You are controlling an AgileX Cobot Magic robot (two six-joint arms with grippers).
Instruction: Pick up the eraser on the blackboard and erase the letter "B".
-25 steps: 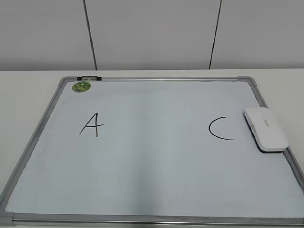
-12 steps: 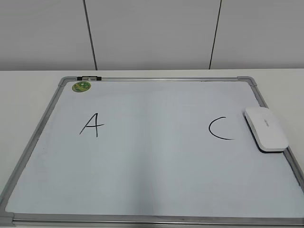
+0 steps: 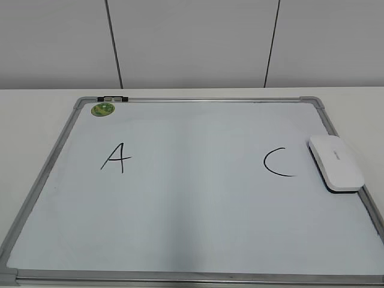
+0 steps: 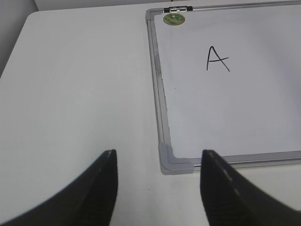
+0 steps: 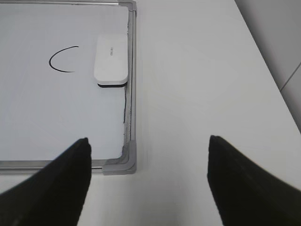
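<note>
The blackboard (image 3: pixel 198 240) is a white board in a silver-grey frame lying flat on the table. It bears a black "A" (image 3: pixel 117 157) at left and a black "C" (image 3: pixel 277 162) at right. No letter "B" shows; the space between them is blank. The white eraser (image 3: pixel 335 162) lies on the board's right edge beside the "C", also in the right wrist view (image 5: pixel 112 59). My left gripper (image 4: pixel 157 160) is open and empty over the table by the board's near left corner. My right gripper (image 5: pixel 148 146) is open and empty by the near right corner. Neither arm shows in the exterior view.
A round green magnet (image 3: pixel 102 109) sits at the board's far left corner, with a small black-and-silver clip (image 3: pixel 113 98) on the frame beside it. White table (image 4: pixel 75 94) surrounds the board; a panelled wall stands behind.
</note>
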